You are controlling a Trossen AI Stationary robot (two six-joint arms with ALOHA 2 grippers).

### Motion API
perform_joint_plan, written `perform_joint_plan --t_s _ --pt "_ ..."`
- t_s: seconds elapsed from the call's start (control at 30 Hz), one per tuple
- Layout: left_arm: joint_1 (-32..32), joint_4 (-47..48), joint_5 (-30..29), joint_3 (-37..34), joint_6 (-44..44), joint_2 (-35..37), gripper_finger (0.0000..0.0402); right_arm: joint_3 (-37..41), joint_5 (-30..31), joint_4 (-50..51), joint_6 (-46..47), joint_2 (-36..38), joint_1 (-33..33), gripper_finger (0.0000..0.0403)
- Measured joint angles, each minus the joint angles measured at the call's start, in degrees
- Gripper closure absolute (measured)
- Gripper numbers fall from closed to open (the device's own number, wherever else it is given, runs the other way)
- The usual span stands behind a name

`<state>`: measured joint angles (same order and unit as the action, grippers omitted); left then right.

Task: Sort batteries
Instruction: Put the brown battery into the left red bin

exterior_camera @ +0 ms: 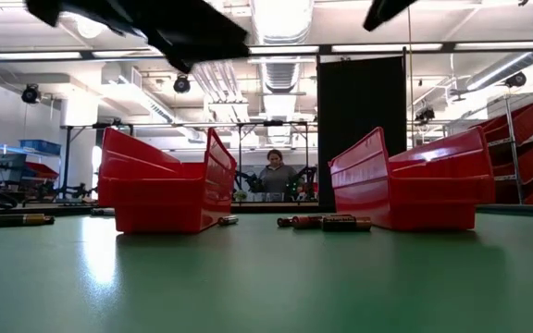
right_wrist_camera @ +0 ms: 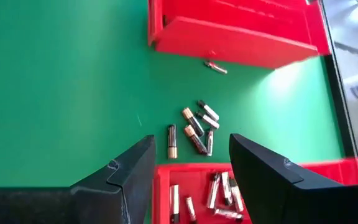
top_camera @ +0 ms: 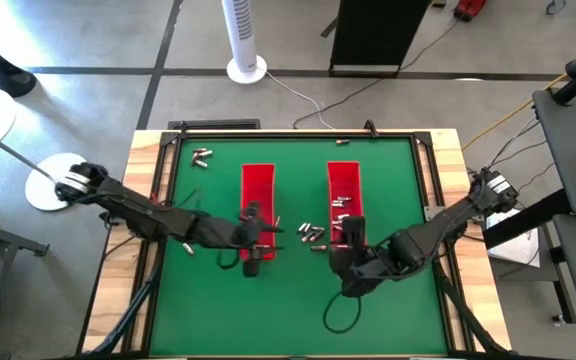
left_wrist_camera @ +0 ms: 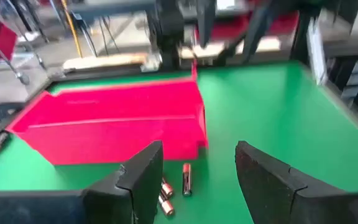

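Two long red trays lie side by side on the green mat, the left tray point(top_camera: 258, 190) and the right tray point(top_camera: 344, 180). A cluster of small batteries point(top_camera: 311, 235) lies on the mat between them, showing as batteries point(right_wrist_camera: 194, 130) in the right wrist view. More batteries point(right_wrist_camera: 204, 193) lie inside the right tray. My left gripper point(top_camera: 253, 242) hovers open over the left tray's near end, and in its wrist view the left gripper point(left_wrist_camera: 197, 180) is empty. My right gripper point(top_camera: 350, 240) hovers open over the right tray's near end, and the right gripper point(right_wrist_camera: 191, 165) is empty too.
Stray batteries lie on the mat near the far left corner point(top_camera: 201, 155), at the far edge point(top_camera: 343, 142) and beside the left tray point(right_wrist_camera: 216, 67). Raised black borders frame the mat point(top_camera: 148, 200). A person point(exterior_camera: 276, 171) sits in the room beyond the table.
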<state>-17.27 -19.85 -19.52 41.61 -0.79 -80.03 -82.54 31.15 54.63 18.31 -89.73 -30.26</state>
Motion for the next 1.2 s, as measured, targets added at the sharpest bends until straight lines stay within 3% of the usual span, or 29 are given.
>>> perform_joint_plan --t_s 0.23,0.5,0.7,0.93,1.2 --pt "4.7 3.2 7.1 11.8 0.6 -14.0 0.0221 3.2 0.5 7.0 11.4 0.0 -3.7 0.0204" --pt "8.4 23.0 13.0 26.9 -0.4 -24.7 0.0221 5.6 0.5 11.7 21.5 0.0 -9.9 0.0204" --pt "8.8 28.8 15.1 34.8 -1.9 -32.4 0.0221 7.3 0.5 11.6 25.9 0.0 -13.0 0.0204" --pt "9.3 35.2 16.1 41.4 -2.7 -39.8 0.0221 7.8 0.6 10.3 28.4 0.0 -15.0 0.0204" --pt "10.9 35.4 16.1 42.2 -2.8 -43.8 0.0221 7.9 0.7 9.3 28.3 0.0 -15.3 0.0204"
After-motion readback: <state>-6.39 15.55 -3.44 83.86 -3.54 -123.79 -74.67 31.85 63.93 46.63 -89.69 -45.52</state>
